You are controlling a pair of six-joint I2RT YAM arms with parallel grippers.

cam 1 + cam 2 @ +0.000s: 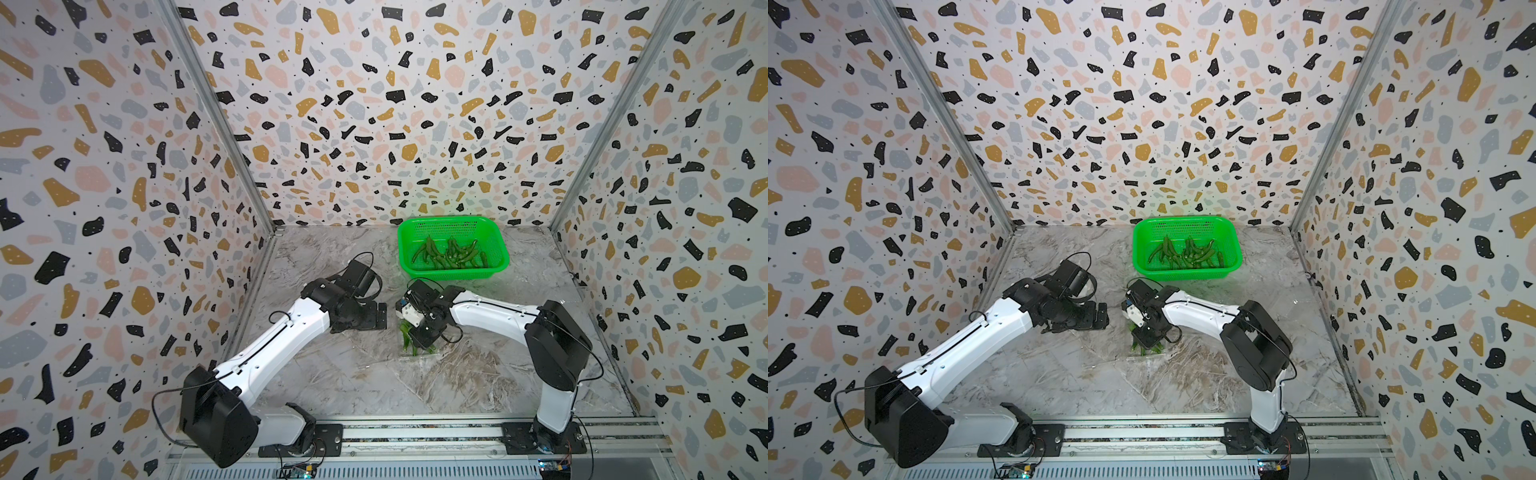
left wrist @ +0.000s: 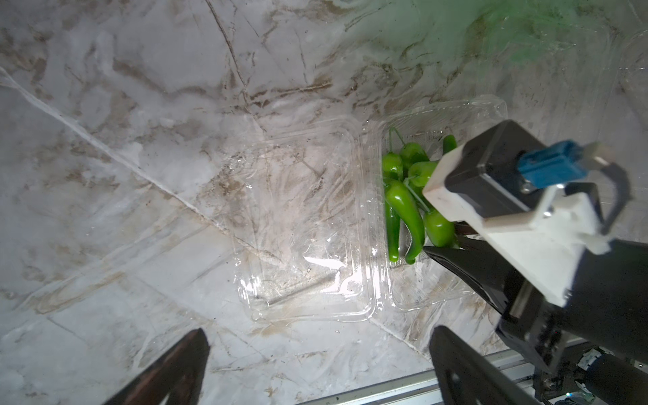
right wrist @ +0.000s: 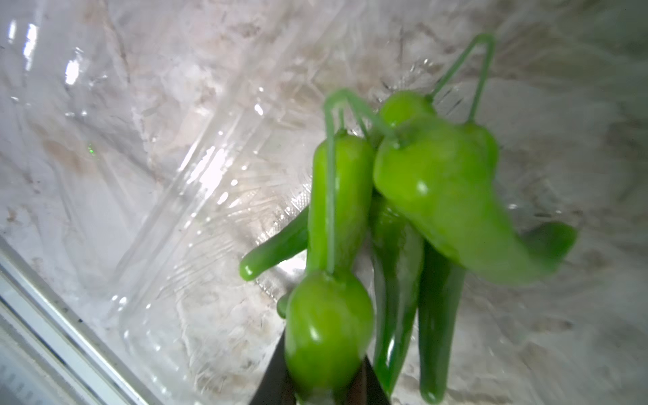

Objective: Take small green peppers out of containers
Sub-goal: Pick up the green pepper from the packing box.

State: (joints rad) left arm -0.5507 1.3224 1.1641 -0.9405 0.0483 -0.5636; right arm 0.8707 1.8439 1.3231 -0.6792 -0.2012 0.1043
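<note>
Pinching one plump pepper [image 3: 328, 326] between dark fingers [image 3: 273, 384] of right gripper [image 3: 324, 375], bottom centre of right wrist frame, with other small green peppers [image 3: 445, 196] just above and beside. Spreading left gripper [image 2: 319, 331] wide and empty, just below clear ribbed plastic container [image 2: 298, 228] lying open on marble tabletop [image 2: 140, 105]. Glossy, smooth, curved, tapering; thin wiry stems. Lying lengthwise top-to-bottom in both wrist frames, stems up, tips down. Heaped also in perforated green basket [image 1: 453, 220], right of centre in both top views.
</note>
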